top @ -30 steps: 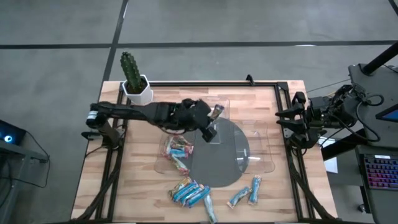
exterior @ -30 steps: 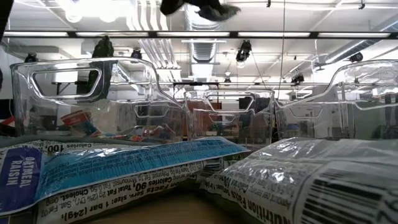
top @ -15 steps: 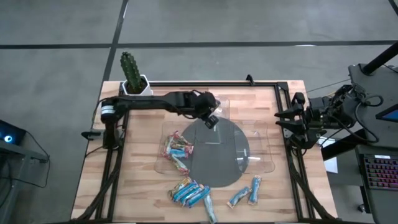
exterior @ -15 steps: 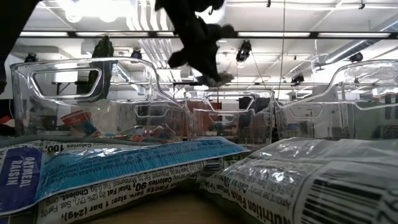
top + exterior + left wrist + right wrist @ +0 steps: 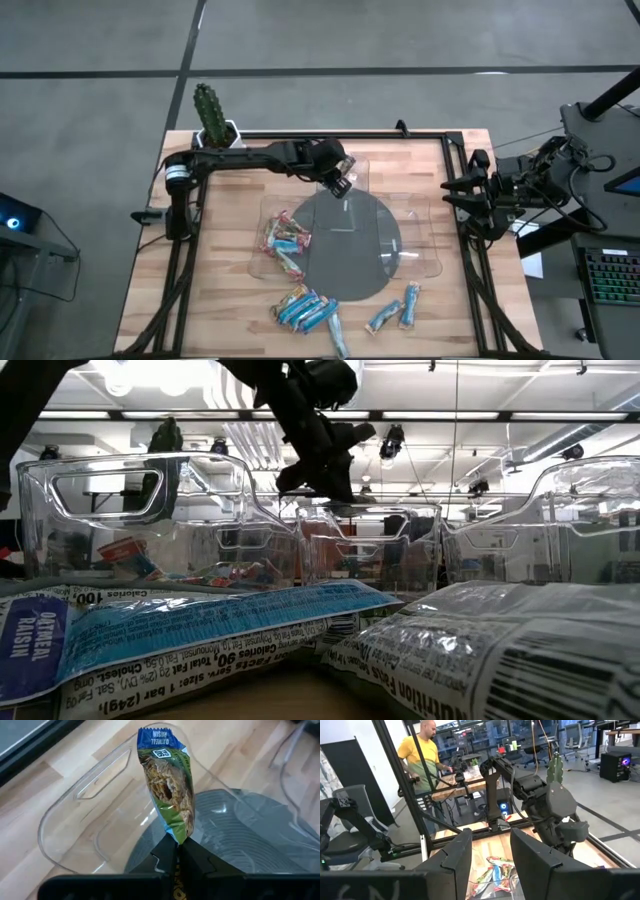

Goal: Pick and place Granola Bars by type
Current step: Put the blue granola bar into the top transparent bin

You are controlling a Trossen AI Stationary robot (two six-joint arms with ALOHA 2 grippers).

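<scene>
Left wrist view: the left gripper [image 5: 176,851] pinches a green bar [image 5: 168,790] by its end over a clear tray [image 5: 75,835]. Right gripper [image 5: 490,855], half-open and empty, waits at the table's edge.

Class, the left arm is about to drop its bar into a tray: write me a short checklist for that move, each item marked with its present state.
1. Left claw shut on the green bar: ok.
2. Bar hanging over the far clear tray: ok.
3. That tray holds only matching bars: cannot tell.
4. Right claw parked at the table's right edge, clear of the drop: ok.
5. Loose bars at the near edge still unsorted: not ok.
</scene>
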